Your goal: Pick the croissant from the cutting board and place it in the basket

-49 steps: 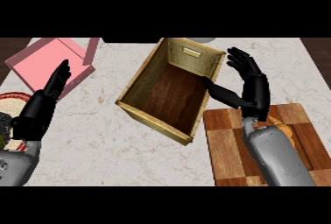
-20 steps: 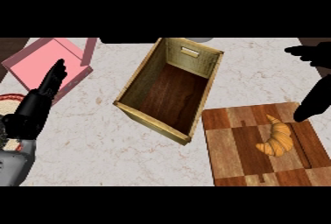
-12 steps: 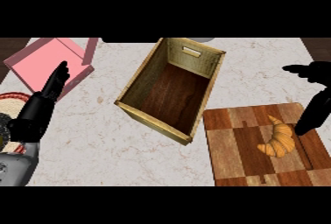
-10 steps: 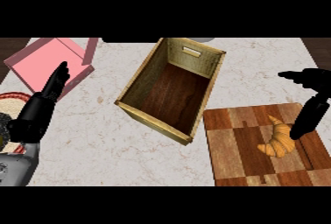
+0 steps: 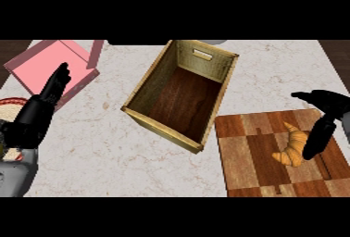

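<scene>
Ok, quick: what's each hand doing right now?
Left hand: open, resting, holds nothing.
Right hand: open beside the croissant, holds nothing.

We see a matte black left hand (image 5: 37, 113) on a grey forearm (image 5: 14, 178), and a glossy black right hand (image 5: 327, 115).

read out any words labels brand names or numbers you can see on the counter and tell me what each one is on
None: no text, label, brand or number can be read anywhere.
The basket has only a plain pale slot in its far wall, with no writing.
The cutting board, the croissant and the pink thing at the far left are unmarked.
The plate at the left edge shows only a red rim.
</scene>
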Available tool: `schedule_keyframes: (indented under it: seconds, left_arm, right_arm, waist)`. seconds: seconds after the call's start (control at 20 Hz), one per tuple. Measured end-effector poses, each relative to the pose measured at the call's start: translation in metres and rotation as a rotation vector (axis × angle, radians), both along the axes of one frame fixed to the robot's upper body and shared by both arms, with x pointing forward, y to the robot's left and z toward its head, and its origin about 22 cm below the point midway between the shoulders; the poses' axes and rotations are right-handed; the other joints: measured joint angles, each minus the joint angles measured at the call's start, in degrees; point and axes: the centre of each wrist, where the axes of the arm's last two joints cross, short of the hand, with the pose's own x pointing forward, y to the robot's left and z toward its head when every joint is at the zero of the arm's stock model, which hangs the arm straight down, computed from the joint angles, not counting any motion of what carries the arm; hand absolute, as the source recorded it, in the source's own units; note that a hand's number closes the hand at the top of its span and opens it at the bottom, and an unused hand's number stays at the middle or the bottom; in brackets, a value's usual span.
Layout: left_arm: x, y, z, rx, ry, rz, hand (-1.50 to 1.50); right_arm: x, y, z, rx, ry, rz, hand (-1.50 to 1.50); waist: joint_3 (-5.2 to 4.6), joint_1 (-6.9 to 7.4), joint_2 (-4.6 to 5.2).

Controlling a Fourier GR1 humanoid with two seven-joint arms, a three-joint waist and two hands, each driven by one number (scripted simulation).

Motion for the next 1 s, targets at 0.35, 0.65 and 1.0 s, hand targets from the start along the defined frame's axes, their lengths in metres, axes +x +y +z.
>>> schedule_keyframes:
  seconds: [0.35,0.65,1.0]
  left_arm:
    - [-0.003,-0.002,-0.003,-0.002,0.003,-0.002,0.0]
    - [-0.002,-0.002,-0.007,-0.006,0.006,-0.006,0.0]
    - [0.0,0.001,-0.004,-0.002,-0.003,-0.003,0.0]
  right_arm:
    - [-0.006,-0.008,-0.019,-0.027,-0.012,-0.016,-1.5]
    - [-0.015,0.0,-0.036,-0.046,-0.038,-0.015,-1.5]
    - [-0.015,-0.002,-0.044,-0.026,-0.05,-0.031,-1.5]
  waist:
    - [0.0,0.01,-0.03]
    - [0.0,-0.07,-0.03]
    - [0.0,-0.01,-0.01]
